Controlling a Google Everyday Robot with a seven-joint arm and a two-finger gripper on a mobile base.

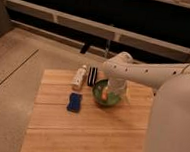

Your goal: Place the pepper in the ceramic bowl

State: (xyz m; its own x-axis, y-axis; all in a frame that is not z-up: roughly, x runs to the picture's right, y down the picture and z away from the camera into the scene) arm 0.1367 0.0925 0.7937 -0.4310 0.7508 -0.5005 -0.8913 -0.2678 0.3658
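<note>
The green ceramic bowl stands on the wooden table, right of centre. My gripper hangs from the white arm and reaches down over the bowl. The small orange-red pepper shows inside the bowl, right beside the gripper's tip. I cannot tell whether the gripper still touches it. The arm hides the bowl's right side.
A blue blocky object lies left of the bowl. A white bottle and a dark striped object stand behind it. The wooden table has edges on all sides. My white body fills the right.
</note>
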